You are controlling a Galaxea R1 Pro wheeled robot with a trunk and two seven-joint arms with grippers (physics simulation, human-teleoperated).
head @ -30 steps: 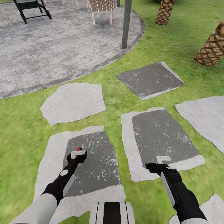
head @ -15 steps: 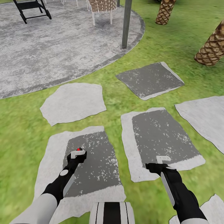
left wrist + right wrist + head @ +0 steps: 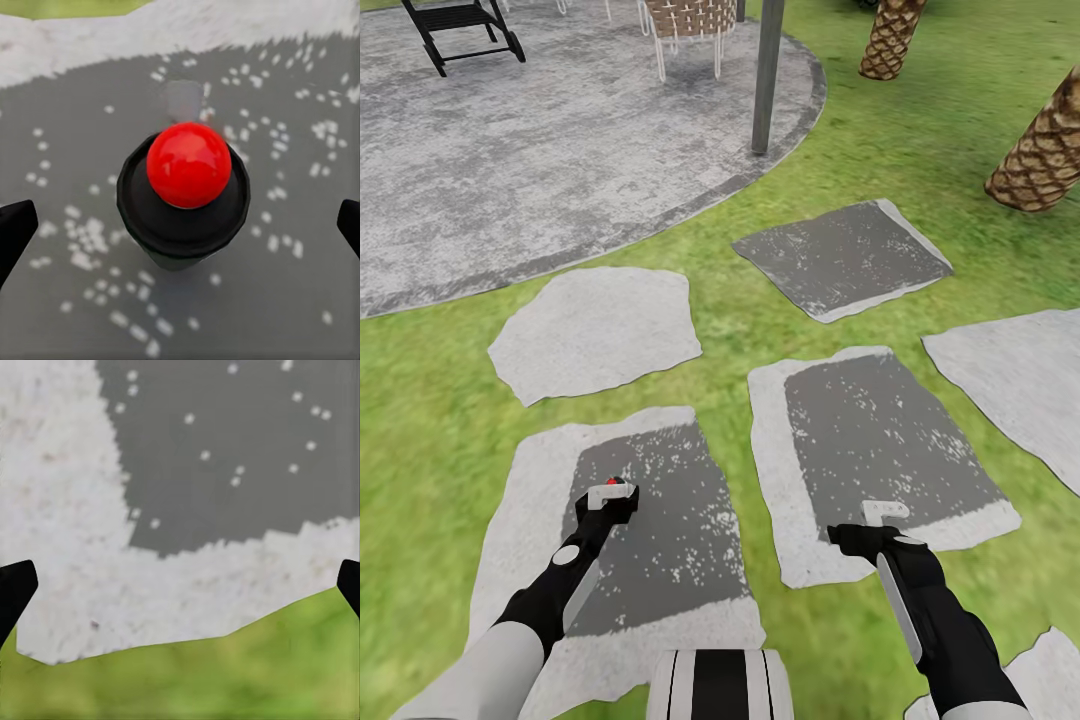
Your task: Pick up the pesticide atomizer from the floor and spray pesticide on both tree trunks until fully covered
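Green, blurry grass floor (image 3: pixel 430 430) surrounds pale grey stepping stones (image 3: pixel 595 330) with darker, white-flecked centres. The patio (image 3: pixel 540 150) is mottled grey, the palm trunks (image 3: pixel 1045 150) scaly brown. A glossy red ball (image 3: pixel 188 164) tops a black cylinder (image 3: pixel 184 229).

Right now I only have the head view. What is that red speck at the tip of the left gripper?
Observer: The left wrist view shows a red ball topping a small black cylinder, centred under the left gripper.
Operator: Is the gripper closed on it?
Observer: No. The fingertips sit wide apart, well clear of the cylinder.
Operator: And the right gripper?
Observer: The right gripper is open too, with nothing between its fingertips. Its wrist view looks down at the edge of a paving stone where it meets the grass.
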